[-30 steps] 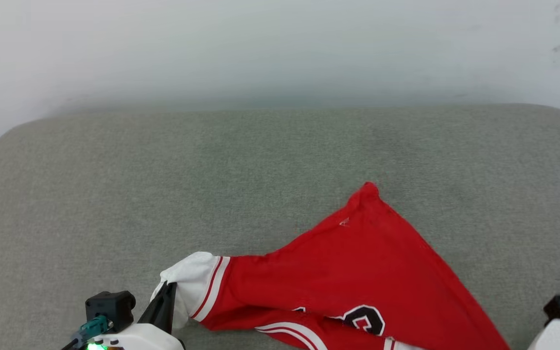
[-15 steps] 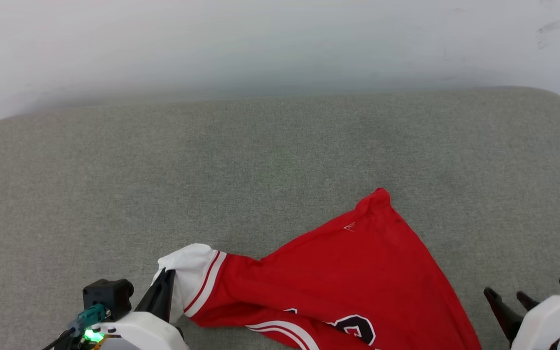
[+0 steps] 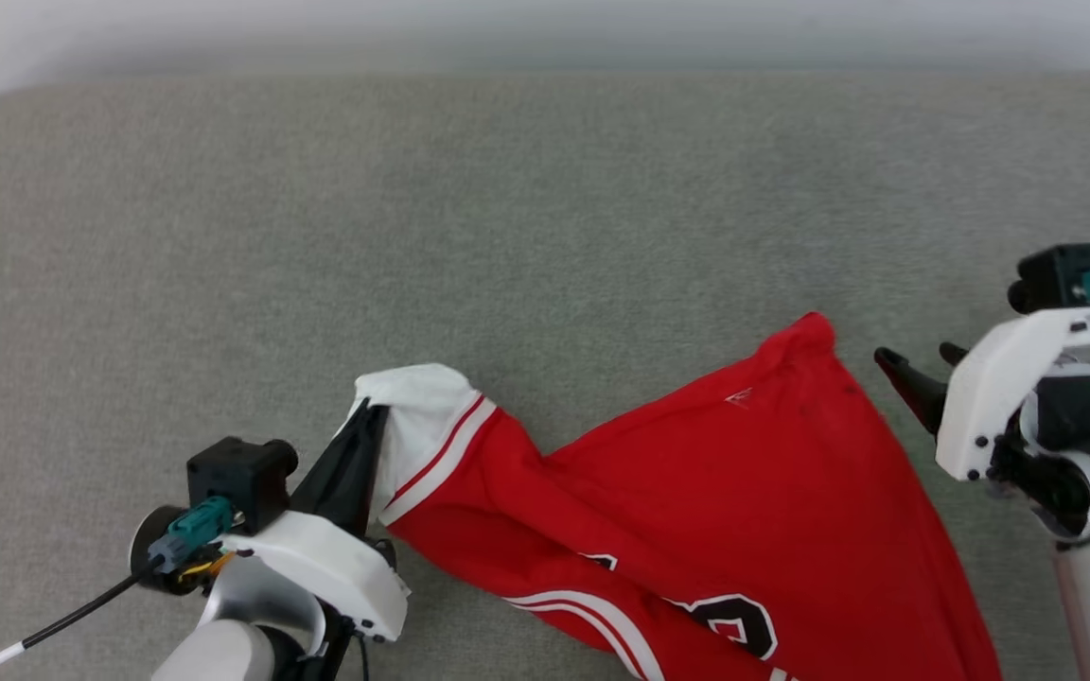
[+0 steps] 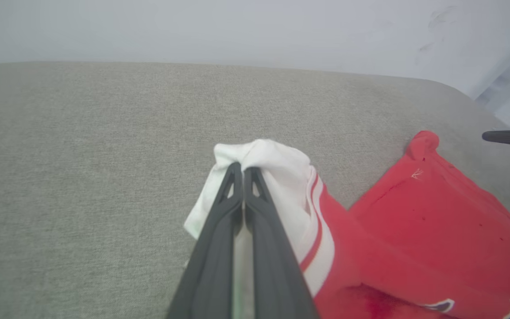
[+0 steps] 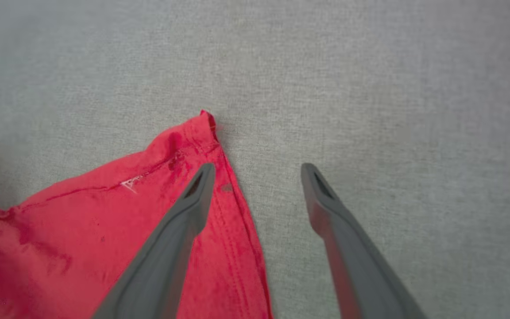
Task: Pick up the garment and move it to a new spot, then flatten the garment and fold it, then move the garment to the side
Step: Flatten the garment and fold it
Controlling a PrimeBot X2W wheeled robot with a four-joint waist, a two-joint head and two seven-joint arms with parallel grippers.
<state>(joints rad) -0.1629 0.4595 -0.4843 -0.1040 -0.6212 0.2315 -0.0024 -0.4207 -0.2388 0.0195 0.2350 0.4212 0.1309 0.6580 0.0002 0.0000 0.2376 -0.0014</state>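
garment [image 3: 696, 492] first: a red jersey-style shirt with white sleeves and red-and-white striped trim, lying crumpled on the near right part of a grey-green woven fabric cushion [image 3: 545, 236]. its body spreads in a rough triangle, with one red corner pointing away from the robot. part of a black, white-outlined number [image 3: 734, 619] shows near the bottom edge of the head view. one white sleeve [image 3: 417, 397] is drawn out to the robot's left and lifted into a small peak.

the left claw [image 3: 370, 416] is at that peak. in the left wrist view its two long dark fingers are pressed tight together on the white sleeve cloth, which bunches over their tips [image 4: 242, 170].

the right claw [image 3: 914, 355] is just beside the red far corner, on its right, with its fingers spread wide and nothing gripped. in the right wrist view [image 5: 257, 168] one finger crosses over the hemmed red edge while the other is over bare cushion. whether that finger touches the cloth cannot be told.

a pale wall [image 4: 237, 26] rises behind the cushion.
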